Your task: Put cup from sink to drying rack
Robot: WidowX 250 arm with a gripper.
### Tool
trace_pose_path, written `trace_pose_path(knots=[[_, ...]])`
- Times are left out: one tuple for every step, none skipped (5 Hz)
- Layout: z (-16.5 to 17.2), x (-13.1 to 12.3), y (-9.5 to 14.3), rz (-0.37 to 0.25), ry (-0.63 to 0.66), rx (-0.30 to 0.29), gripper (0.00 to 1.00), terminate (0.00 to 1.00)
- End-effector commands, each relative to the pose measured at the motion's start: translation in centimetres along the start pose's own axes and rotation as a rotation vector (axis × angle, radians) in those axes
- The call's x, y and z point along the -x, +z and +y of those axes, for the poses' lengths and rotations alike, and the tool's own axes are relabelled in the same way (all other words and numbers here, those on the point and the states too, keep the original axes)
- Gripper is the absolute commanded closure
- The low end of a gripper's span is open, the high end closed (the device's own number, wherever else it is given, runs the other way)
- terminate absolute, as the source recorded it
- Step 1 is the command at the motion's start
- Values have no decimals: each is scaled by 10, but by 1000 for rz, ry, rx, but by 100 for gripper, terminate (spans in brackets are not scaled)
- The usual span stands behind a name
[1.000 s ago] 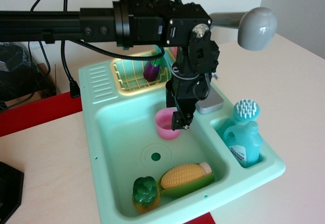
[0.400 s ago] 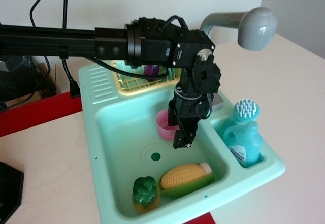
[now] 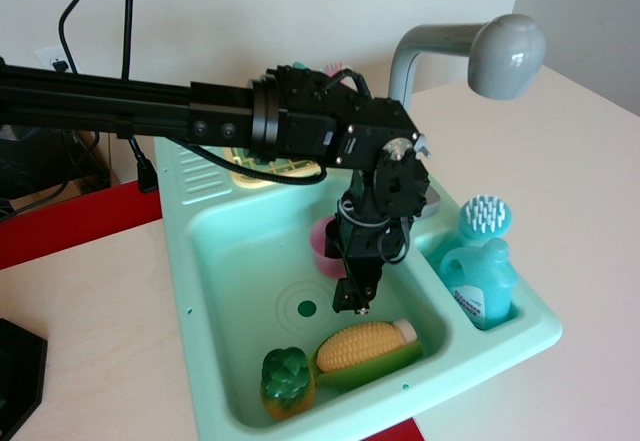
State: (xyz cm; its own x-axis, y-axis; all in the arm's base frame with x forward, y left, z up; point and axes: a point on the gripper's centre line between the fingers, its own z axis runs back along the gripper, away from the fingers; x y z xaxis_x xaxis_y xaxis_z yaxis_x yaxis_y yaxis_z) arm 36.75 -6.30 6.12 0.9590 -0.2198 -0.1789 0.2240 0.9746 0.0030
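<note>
Sitting in the sink (image 3: 215, 261): one cup (image 3: 325, 246), one corn (image 3: 362, 346).

Bright, even daylight; soft shadow lies in the sink (image 3: 215, 261) basin beneath the gripper (image 3: 352, 299). Glare spots the faucet (image 3: 505, 53) head above it. Focus slightly soft throughout.

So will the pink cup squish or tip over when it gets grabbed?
Probably no squishing: the cup looks like stiff, smooth plastic. It seems small and hollow, so likely light. It could tip or slide on the slick sink floor if the end effector nudges it.
</note>
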Motion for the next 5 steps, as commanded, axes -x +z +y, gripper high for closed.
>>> trace_pose_path(knots=[[2,5,18,-85,24,-21,100,0],[3,10,16,-90,25,-31,100,0],[3,16,17,-102,24,-39,100,0],[4,20,18,-113,21,-47,100,0],[7,26,24,-133,22,-59,100,0]])
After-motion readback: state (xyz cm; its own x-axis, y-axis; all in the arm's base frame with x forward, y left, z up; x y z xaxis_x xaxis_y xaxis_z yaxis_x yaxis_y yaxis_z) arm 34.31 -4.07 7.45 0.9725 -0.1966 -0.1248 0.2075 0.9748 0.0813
